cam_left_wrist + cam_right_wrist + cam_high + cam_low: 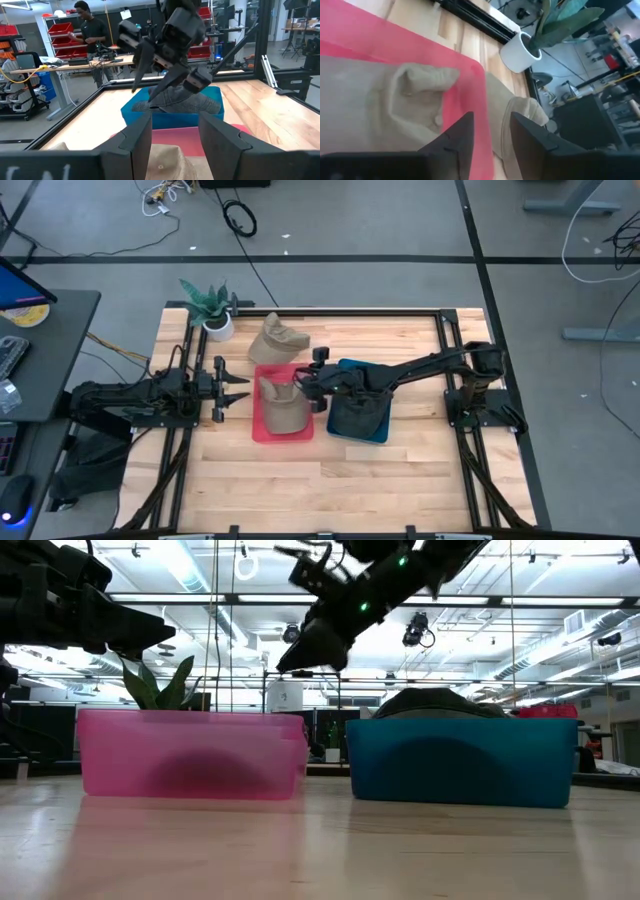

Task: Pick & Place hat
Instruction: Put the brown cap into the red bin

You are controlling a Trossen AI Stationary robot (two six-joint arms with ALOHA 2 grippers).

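A tan hat (283, 410) (395, 110) lies in the pink tray (282, 437) (190, 755) at the table's middle. A second tan hat (278, 338) (527, 112) rests on the bare table just beyond the tray. A dark hat (357, 412) (440, 703) fills the blue tray (357, 435) to the right. My right gripper (298, 387) (491, 122) hovers open above the pink tray's right rim, slanting down, with nothing between its fingers. My left gripper (243, 388) (175, 140) waits open and level, left of the pink tray.
A plant in a white pot (215, 315) (520, 52) stands at the table's far left. Black frame rails (445, 350) run along the table's sides. Bare wood (320, 480) lies toward the near edge. A person (87, 30) stands in the room beyond the table.
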